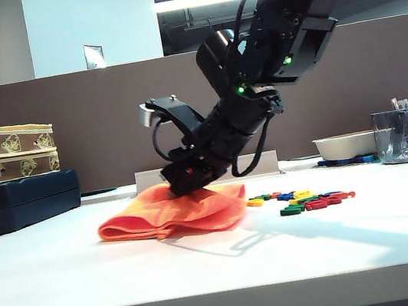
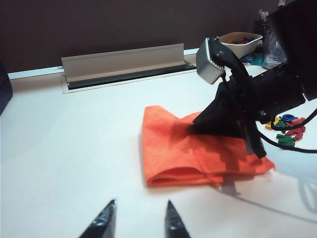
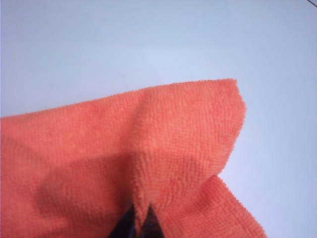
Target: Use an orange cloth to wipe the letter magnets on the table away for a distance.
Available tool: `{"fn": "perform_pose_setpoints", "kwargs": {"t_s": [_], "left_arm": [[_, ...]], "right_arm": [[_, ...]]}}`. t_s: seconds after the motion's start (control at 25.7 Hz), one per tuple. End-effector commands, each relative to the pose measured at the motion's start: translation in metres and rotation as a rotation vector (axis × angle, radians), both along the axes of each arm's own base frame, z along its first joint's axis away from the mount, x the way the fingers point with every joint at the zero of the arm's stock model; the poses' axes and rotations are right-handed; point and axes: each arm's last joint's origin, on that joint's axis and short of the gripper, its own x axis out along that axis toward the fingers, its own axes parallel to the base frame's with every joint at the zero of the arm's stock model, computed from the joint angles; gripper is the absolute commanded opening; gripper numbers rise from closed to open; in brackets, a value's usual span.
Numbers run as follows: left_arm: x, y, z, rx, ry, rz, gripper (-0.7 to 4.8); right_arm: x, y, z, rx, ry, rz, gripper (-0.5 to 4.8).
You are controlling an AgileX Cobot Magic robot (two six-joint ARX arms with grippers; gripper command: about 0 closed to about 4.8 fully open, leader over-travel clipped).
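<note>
1. Down at the near edge of the left wrist view, my left gripper hangs over bare table with its two dark fingertips spread apart and nothing between them.
2. Just beyond those tips lies the orange cloth, folded flat, its doubled edge turned toward my left side and a corner reaching toward the back of the desk.
3. On top of that cloth sits my right gripper, and the right wrist view shows it pinched tight on a ridge of the fuzzy orange fabric, the jaws closed with a fold of cloth rising between them.
4. From the exterior view, my right gripper presses down into the upper part of the orange cloth, the arm slanting in from the upper right and throwing a long shadow across the table.
5. Right of the cloth, just beside its edge, lie the letter magnets, a loose cluster of red, yellow, green and blue pieces flat on the surface; I cannot tell whether the nearest one touches the cloth.
6. Farther back on the right stand a clear cup and a shallow white bowl.
7. Over on the far left, a dark blue case carries stacked patterned boxes.
8. Behind everything runs the brown partition panel.
</note>
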Motion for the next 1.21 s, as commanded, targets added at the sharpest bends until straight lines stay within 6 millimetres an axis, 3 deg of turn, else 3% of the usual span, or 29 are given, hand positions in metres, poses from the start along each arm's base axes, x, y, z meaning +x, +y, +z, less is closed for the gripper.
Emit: {"fn": "perform_pose_setpoints", "kwargs": {"t_s": [0.04,0.23,0.93,1.21], "left_arm": [[0.000,0.000,0.003,-0.001,-0.020,0.002,1.20],[0.000,0.000,0.003,-0.001,-0.020,0.002,1.20],[0.000,0.000,0.003,-0.001,-0.020,0.002,1.20],[0.000,0.000,0.003,-0.001,-0.020,0.002,1.20]], "right_arm": [[0.007,-0.011,0.000,-0.033,-0.009,-0.075,-0.01],[0.016,-0.034,-0.006,-0.082,0.053,-0.140,-0.01],[0.008,-0.050,-0.023,-0.336,0.144,-0.155,-0.01],[0.015,-0.076,-0.027,-0.375,0.201,-0.228,-0.01]]}}
